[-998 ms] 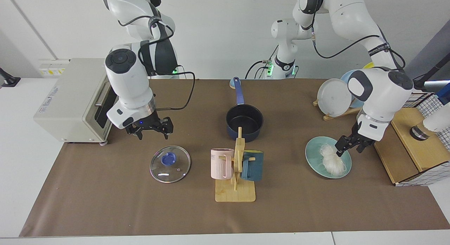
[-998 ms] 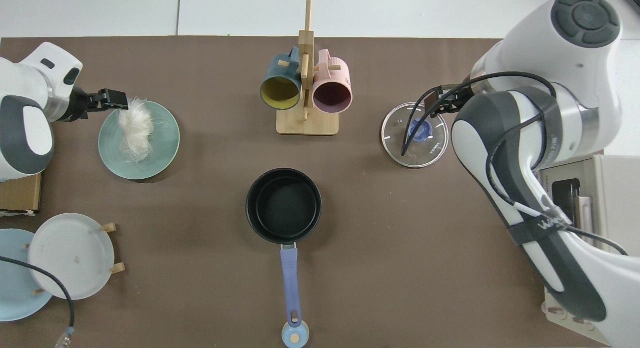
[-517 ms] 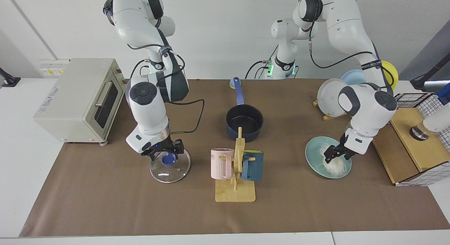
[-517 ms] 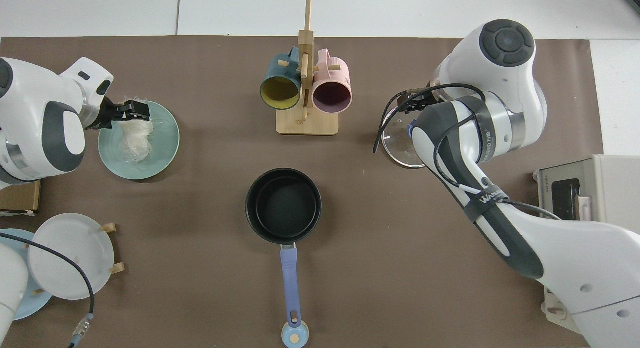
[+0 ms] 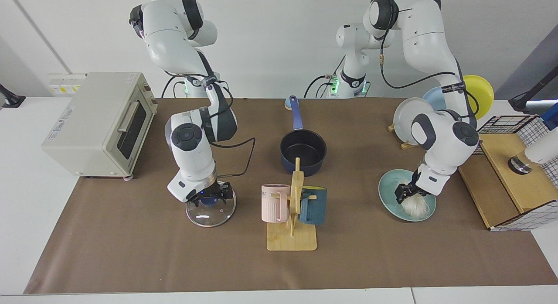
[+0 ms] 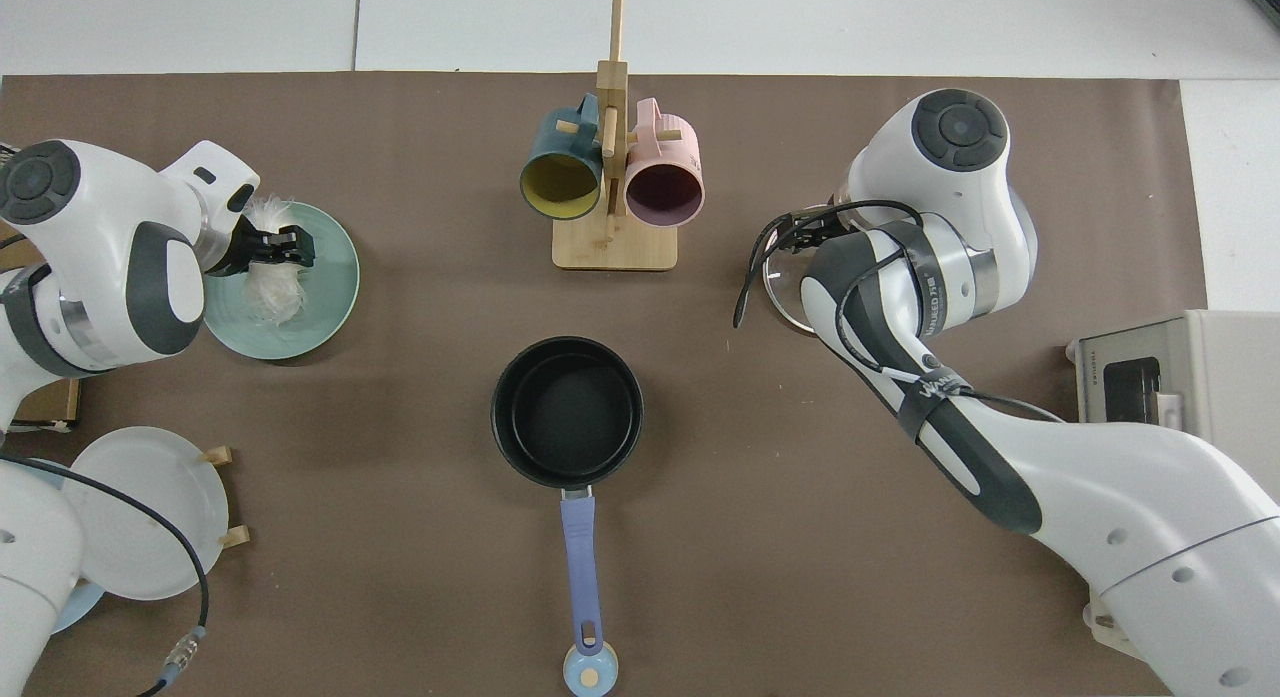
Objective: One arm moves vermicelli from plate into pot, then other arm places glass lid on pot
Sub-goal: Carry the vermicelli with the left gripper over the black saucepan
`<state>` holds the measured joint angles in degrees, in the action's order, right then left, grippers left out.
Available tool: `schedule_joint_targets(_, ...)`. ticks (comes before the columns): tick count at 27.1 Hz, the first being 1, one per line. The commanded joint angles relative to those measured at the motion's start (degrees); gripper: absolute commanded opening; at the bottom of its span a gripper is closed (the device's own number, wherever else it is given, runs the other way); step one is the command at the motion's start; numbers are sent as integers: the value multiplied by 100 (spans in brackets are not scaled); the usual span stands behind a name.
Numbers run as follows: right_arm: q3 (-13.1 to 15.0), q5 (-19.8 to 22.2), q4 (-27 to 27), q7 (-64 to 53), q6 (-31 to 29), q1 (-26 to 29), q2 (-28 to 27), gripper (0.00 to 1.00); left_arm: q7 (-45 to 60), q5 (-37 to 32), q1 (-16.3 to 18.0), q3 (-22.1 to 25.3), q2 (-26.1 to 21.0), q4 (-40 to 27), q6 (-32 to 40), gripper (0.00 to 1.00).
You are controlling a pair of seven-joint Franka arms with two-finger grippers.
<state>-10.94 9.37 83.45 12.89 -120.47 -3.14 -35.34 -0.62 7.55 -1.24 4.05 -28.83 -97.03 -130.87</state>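
The vermicelli (image 5: pixel 415 206) (image 6: pixel 272 289) lies as a whitish bundle on the pale teal plate (image 5: pixel 385 187) (image 6: pixel 332 289), at the right of the facing view. My left gripper (image 5: pixel 404 194) (image 6: pixel 287 246) is down on the bundle's top, open, its fingers among the threads. The glass lid (image 5: pixel 210 213) lies flat on the table at the left. My right gripper (image 5: pixel 212 196) hangs low and open, astride the lid's blue knob. In the top view that arm hides most of the lid (image 6: pixel 777 299). The navy pot (image 5: pixel 303 149) (image 6: pixel 566 409) stands empty in the middle.
A wooden mug rack (image 5: pixel 291 239) holding a pink and a teal mug stands in front of the pot. A toaster oven (image 5: pixel 96 121) is at the far left. At the right are a rack of plates (image 5: pixel 413 120) and a wooden box (image 5: pixel 511 182).
My right gripper has swung from beside the toaster oven down over the lid's knob. My left gripper has moved from the plate's edge down into the vermicelli.
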Motion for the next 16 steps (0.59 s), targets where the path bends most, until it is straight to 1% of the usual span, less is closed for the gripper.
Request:
schedule_joint_targets(1, -93, 83, 355, -322, -153, 112, 185, 96, -132, 107, -43, 43, 53, -89, -114, 0)
schedule_joint_targets(5, -93, 74, 505, -506, -153, 156, 246, 96, -53, 116, -43, 8, 79, 96, 17, 0)
schedule_joint_targets(8, -84, 65, 602, -542, -153, 173, 308, 96, 123, 116, -52, -27, 193, 272, 272, 0)
schedule_joint_targets(11, -84, 65, 611, -533, -153, 173, 317, 95, 421, 116, -78, -97, 614, 272, 553, 0)
schedule_joint_targets(16, -84, 65, 602, -533, -126, 173, 317, 92, 1071, 116, -131, -308, 1343, 263, 1423, 0)
